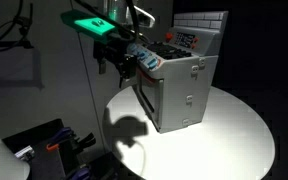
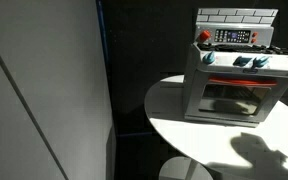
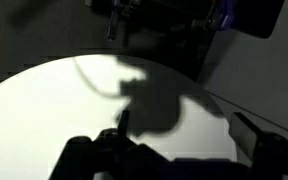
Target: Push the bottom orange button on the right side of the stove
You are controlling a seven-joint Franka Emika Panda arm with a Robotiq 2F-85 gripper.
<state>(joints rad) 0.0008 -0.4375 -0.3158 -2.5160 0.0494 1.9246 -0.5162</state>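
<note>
The grey toy stove (image 1: pixel 184 88) stands on the round white table (image 1: pixel 234 140). It also shows in an exterior view (image 2: pixel 239 85), with its oven door in front and a tile-patterned back panel (image 2: pixel 237 16). Red-orange controls sit on its top (image 1: pixel 168 38), and a red button (image 2: pixel 205 36) is at the top's left end in an exterior view. My gripper (image 1: pixel 124 64) hangs in the air beside the stove's upper front edge. In the wrist view its fingers (image 3: pixel 184 135) are apart and empty above the table. The gripper is out of view in one exterior view.
The gripper's shadow falls on the table (image 3: pixel 149 95). Blue knobs (image 2: pixel 246 61) line the stove's front edge. Dark equipment and cables (image 1: pixel 54 145) lie below the table's edge. A pale wall panel (image 2: pixel 44 90) stands beside the table.
</note>
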